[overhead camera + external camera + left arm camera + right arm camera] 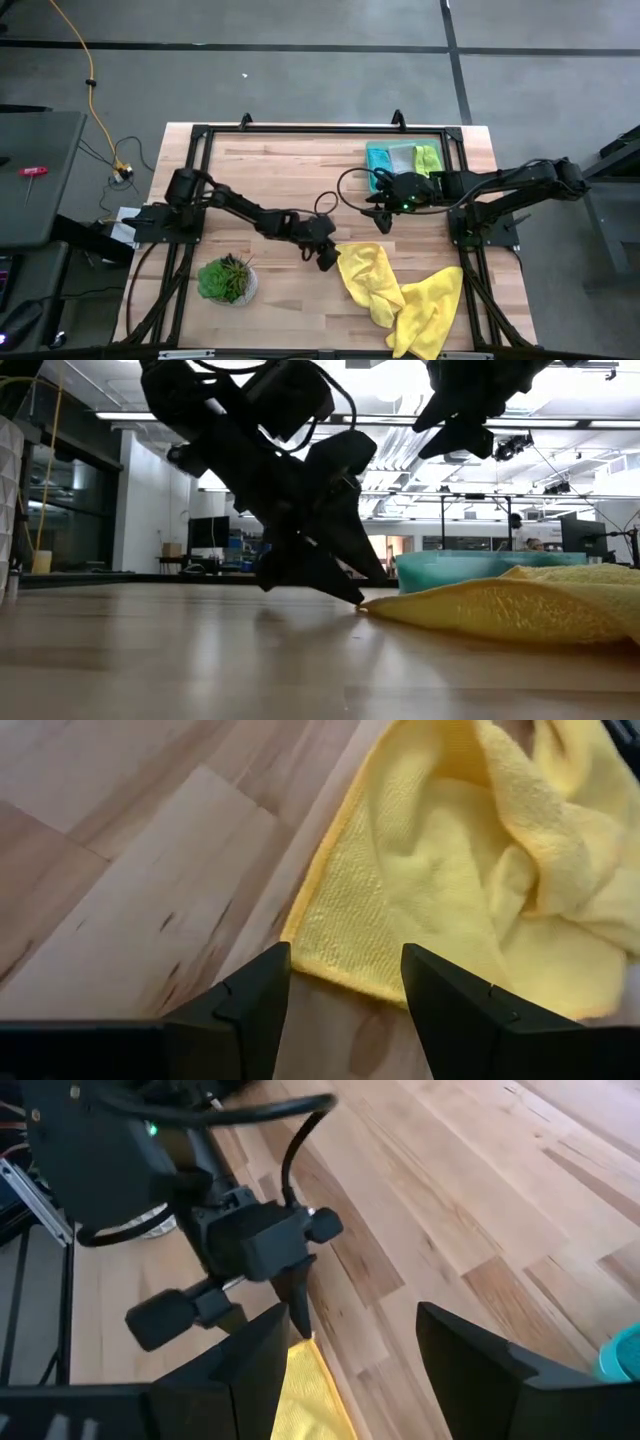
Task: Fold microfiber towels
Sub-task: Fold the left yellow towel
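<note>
Jaws on the left gripper [342, 990] stand wide, empty, straddling the near corner of the yellow towel [400, 295] right at tabletop level; in the low view the fingertips touch or nearly touch the wood just at the cloth's edge. Jaws on the right gripper [385, 212] are parted too, with nothing between them, hanging above the wood near the middle.

Going by size, the tabletop [290, 175] comes first, a pale wooden slab inside a dark frame. On it the yellow towel lies crumpled and spread toward 5 o'clock, one corner reaching back toward the centre, which is the corner the left gripper sits over. That placement looks chosen to pinch a free corner, the easiest handle for pulling the cloth flat before any fold.

At 1 o'clock a teal tray [378, 160] holds a small stack of towels [410, 158] in teal, pale and lime green, lying flat; whether they are finished work or waiting stock I cannot tell. At 7 o'clock a little potted plant [228, 280] sits clear of the work.

The right gripper hovers between the stack and the yellow cloth, probably waiting to take a second corner. Folding of the yellow towel seems not yet begun.
</note>
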